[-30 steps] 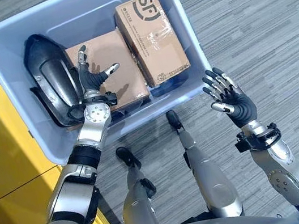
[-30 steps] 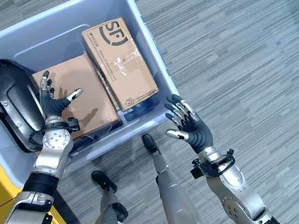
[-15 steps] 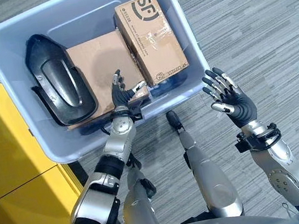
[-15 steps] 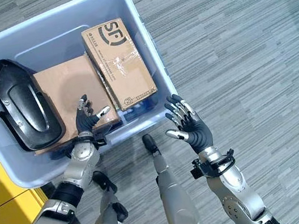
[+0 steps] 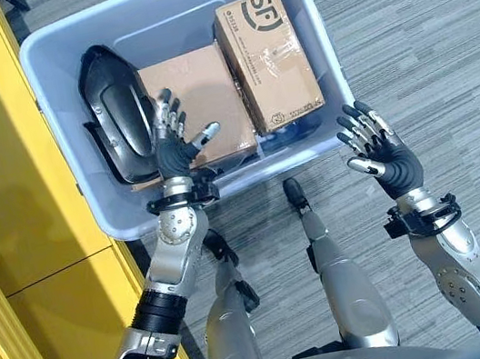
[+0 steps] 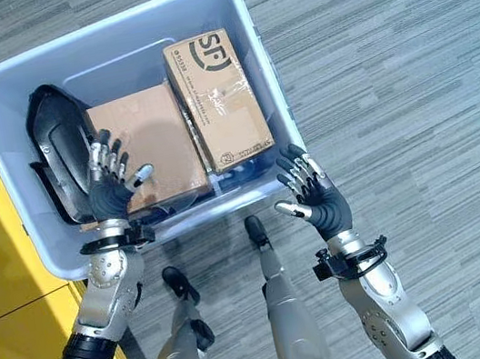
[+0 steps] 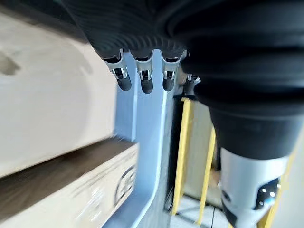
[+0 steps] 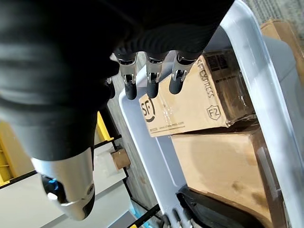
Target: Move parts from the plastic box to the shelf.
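The parts lie in the plastic box [image 5: 67, 135] on the floor: a black moulded part [image 5: 118, 112] along its left wall, a flat cardboard box [image 5: 195, 104] in the middle, and a printed carton [image 5: 271, 59] on the right, long axis running away from the robot. The left hand [image 5: 174, 144], fingers spread and empty, hovers between black part and flat box (clearly the nearer hand). The right hand [image 5: 381, 154], spread too, hangs outside the box's right wall.

Both eye views look steeply down from the head — sharing the plastic box [image 5: 87, 200] — wrist views hug its walls.
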